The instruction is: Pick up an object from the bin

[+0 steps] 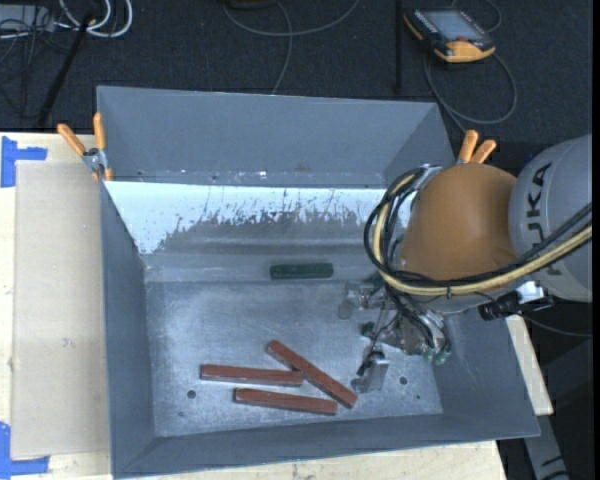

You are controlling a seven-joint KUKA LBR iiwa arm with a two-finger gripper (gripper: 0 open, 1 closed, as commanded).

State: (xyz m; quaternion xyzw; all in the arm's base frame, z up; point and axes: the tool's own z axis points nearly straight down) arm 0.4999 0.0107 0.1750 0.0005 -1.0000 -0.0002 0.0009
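The gripper [372, 366] hangs low in the lower right of the bin [170, 308]; I cannot tell how far open it is. Three brown sticks lie just left of it, the slanted stick [302, 366] nearest. One green bar [301, 270] lies apart, above them.

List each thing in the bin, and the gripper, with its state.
Green bar: flat, alone by the back wall.
Slanted brown stick: flat, touching both others.
Upper brown stick: flat.
Lower brown stick: flat.
Gripper: low, beside the slanted stick's right end.
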